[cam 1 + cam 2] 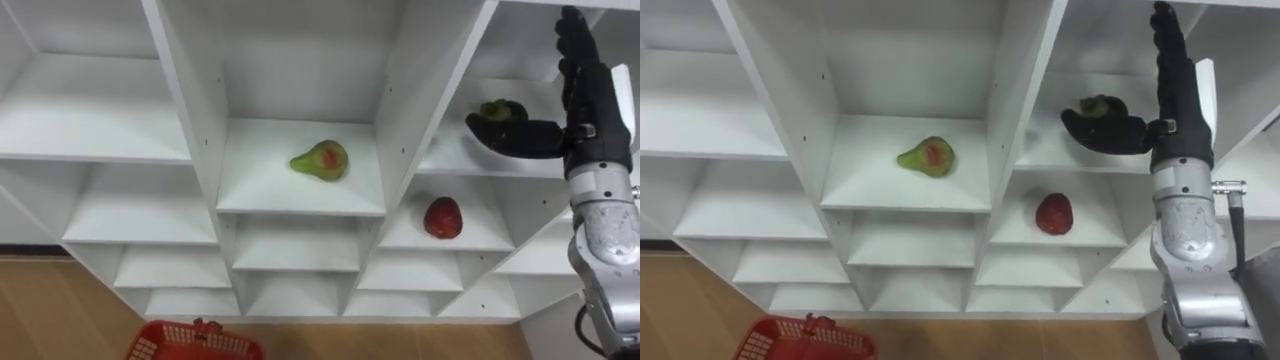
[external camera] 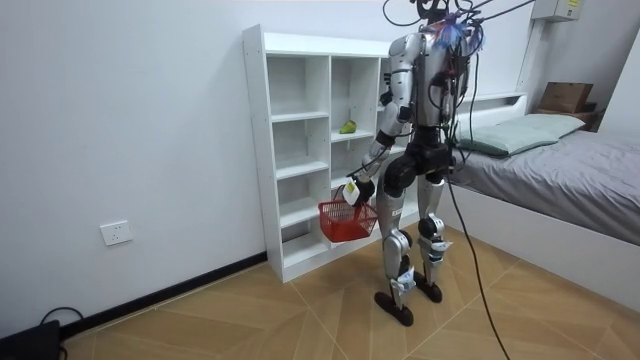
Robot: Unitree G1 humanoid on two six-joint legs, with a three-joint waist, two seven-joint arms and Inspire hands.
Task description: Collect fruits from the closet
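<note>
Right eye view: a small green-brown fruit [image 1: 1098, 105] sits on an upper shelf in the right-hand column of the white wooden closet [image 1: 1012, 90]. The robot's right hand [image 1: 1178, 125] is raised inside that same compartment. Its fingers [image 1: 1167, 45] point straight up and its thumb reaches out sideways just under the fruit. The hand is spread and holds nothing, and I cannot tell whether the thumb touches the fruit.

One shelf lower in the same column lies a round red fruit [image 1: 1054, 213], well apart from the hand. In the middle column a green pear with a red blush [image 1: 927, 157] lies on its side, alone on its shelf.

Down at the lower left edge shows the rim of a red plastic basket [image 1: 800, 342]. From the room view it hangs beside the robot's thigh from the left hand [image 2: 353, 189], which grasps its handle.

The robot stands upright on the wooden floor [image 2: 250, 310], facing the closet, with a grey bed [image 2: 560, 170] to its right.
</note>
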